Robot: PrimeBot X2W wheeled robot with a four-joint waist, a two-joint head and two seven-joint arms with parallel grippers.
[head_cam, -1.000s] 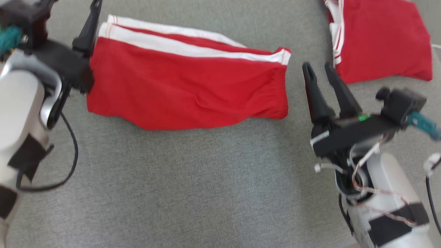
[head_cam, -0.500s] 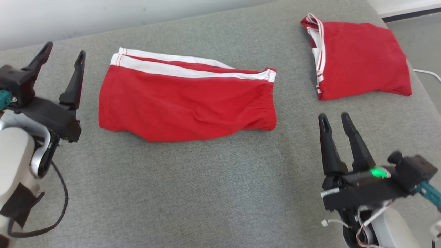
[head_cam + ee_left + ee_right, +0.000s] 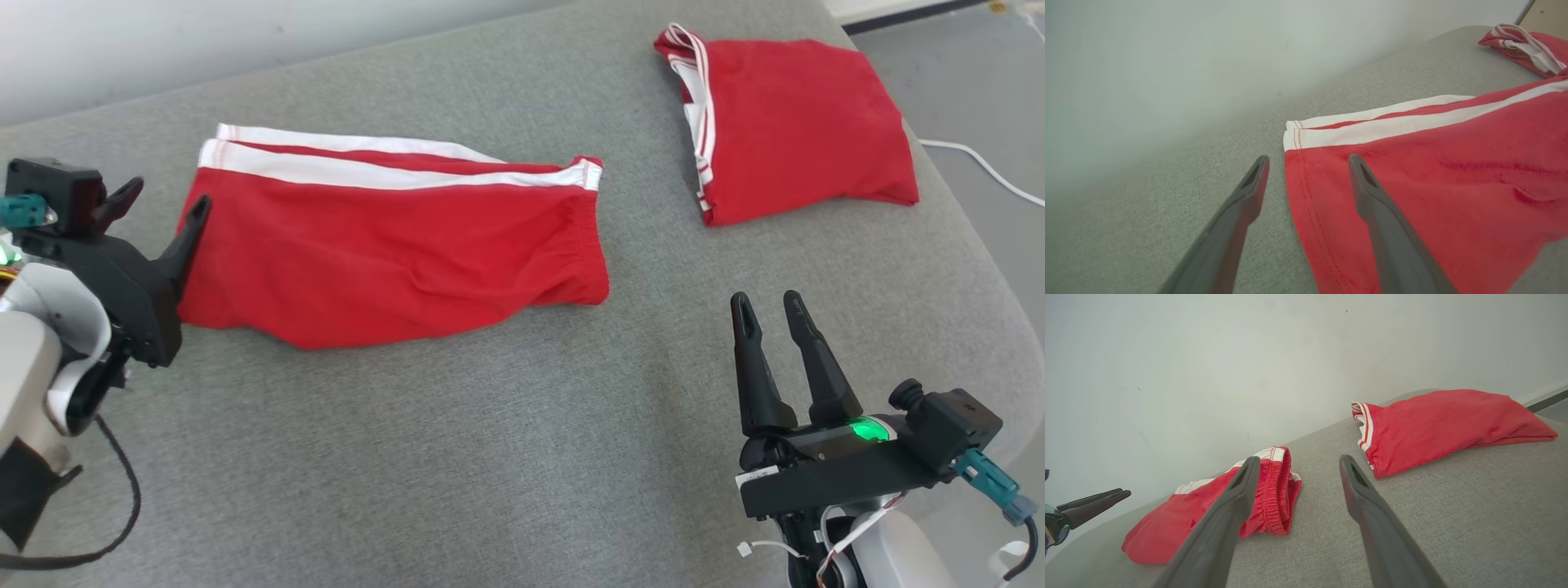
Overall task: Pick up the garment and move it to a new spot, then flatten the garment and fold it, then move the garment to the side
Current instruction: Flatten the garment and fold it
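Both the left gripper (image 3: 167,196) and right gripper (image 3: 766,300) stood spread and empty, the left seemingly over the hem of the red garment (image 3: 392,253) folded on the grey cushion (image 3: 490,474), where pinching only the top layer could undo the fold.

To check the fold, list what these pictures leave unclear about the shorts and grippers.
- Head view: the left gripper hides part of the shorts' left edge.
- Left wrist view: the right edge cuts off the shorts' waistband end.
- Left wrist view: whether the gripper touches the shorts is unclear.
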